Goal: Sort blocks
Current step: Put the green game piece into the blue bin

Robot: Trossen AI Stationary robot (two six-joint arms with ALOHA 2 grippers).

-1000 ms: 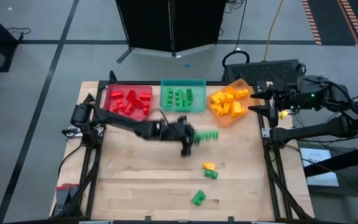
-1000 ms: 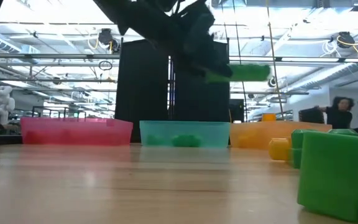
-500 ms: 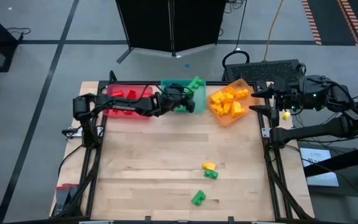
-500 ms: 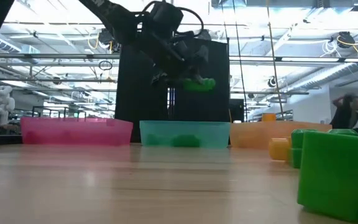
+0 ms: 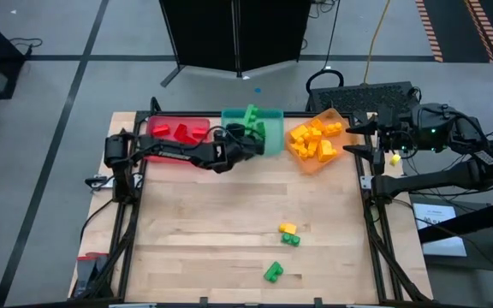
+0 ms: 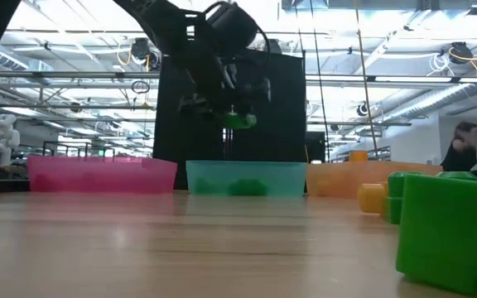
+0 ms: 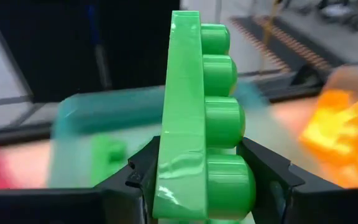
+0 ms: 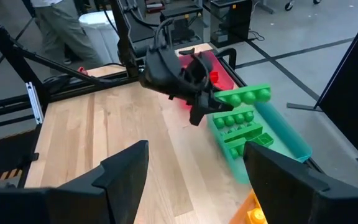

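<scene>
Looking down on the desk (image 5: 229, 239), we see the left arm stretched low from its base at the left edge, across the front of the red tray (image 5: 178, 133), with its wrist bent toward the teal tray (image 5: 268, 128). The left gripper (image 5: 245, 137) has its jaws clamped on a long green block (image 5: 252, 120), which stands on its edge between them, with its studs turned to one side in the left wrist view. In the low view this block (image 6: 238, 121) hangs well above the teal tray (image 6: 247, 176), not touching it. Other green blocks (image 8: 235, 124) lie inside this tray, red blocks (image 5: 187, 130) in the red tray, and yellow blocks (image 5: 313, 141) in the orange tray (image 5: 315, 162). On the bare wood, nearer the front edge, a small yellow block (image 5: 288, 228) touches a green one (image 5: 291, 239), and one more green block (image 5: 272, 272) lies alone, closer to the front. The right arm waits folded outside the right edge of the desk, beside the orange tray; the right gripper (image 5: 365, 139) points toward the trays and its jaws stand apart, with nothing between them. Far behind the desk, a person (image 6: 464, 149) shows in the room.
</scene>
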